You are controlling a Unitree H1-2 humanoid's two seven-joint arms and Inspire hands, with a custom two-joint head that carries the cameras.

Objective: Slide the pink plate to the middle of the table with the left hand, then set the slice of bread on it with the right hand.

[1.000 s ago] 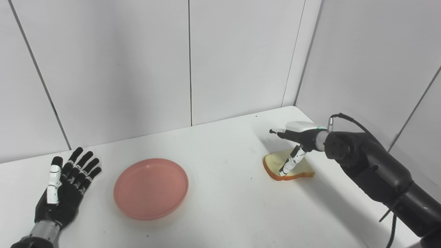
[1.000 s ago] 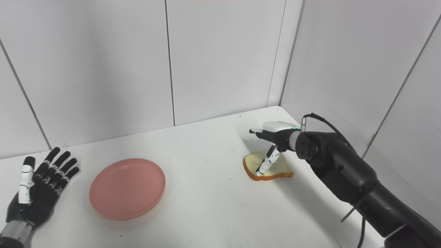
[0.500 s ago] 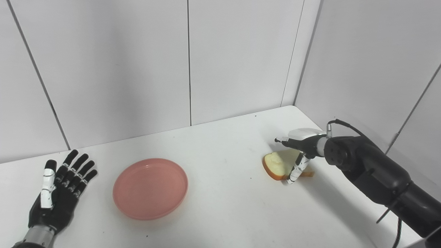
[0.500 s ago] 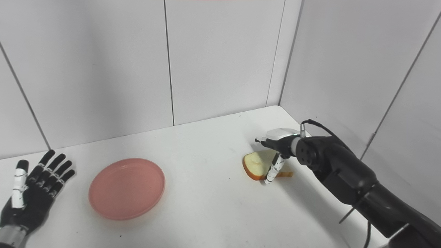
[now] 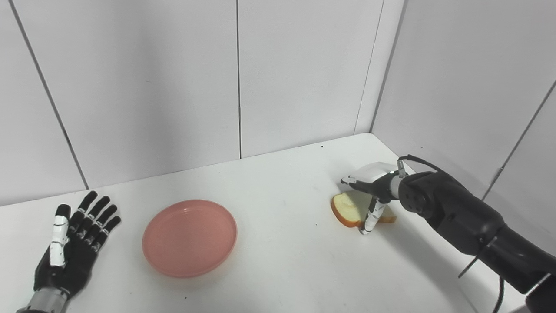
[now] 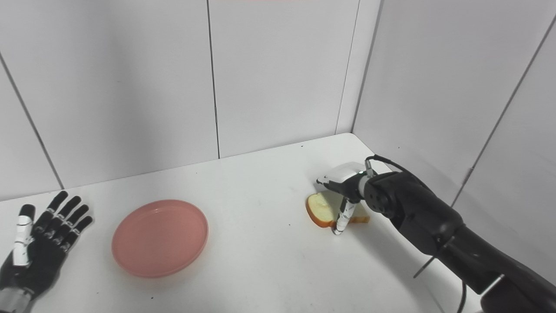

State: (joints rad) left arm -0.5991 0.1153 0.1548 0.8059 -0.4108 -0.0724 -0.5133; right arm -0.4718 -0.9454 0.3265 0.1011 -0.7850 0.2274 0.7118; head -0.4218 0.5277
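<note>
My right hand (image 5: 372,187), black with a white back shell, sits low over the table at the far right, closing on the pale, brown-crusted slice of bread (image 5: 352,208). My fingers reach across the top of the slice from the far side, and my black-and-white thumb (image 5: 369,219) comes down in front of its near edge with the tip touching the table. The slice looks slightly tipped, its rounded crust end facing left and its square end behind my thumb; I cannot tell whether it has left the surface, and I cannot tell whether my grip on it is firm or only a loose bracket around it. My black right forearm (image 5: 460,219) runs back to the lower right corner with a thin cable looping over the wrist.

To the left, well apart from the bread, the round, shallow pink plate (image 5: 190,238) lies flat on the white table (image 5: 282,261), somewhat left of centre and with nothing on it.

Further left, my left hand (image 5: 71,252) rests near the table's left edge, palm up, fingers spread and holding nothing, clear of the plate.

Plain white wall panels (image 5: 173,87) stand behind and to the right.
</note>
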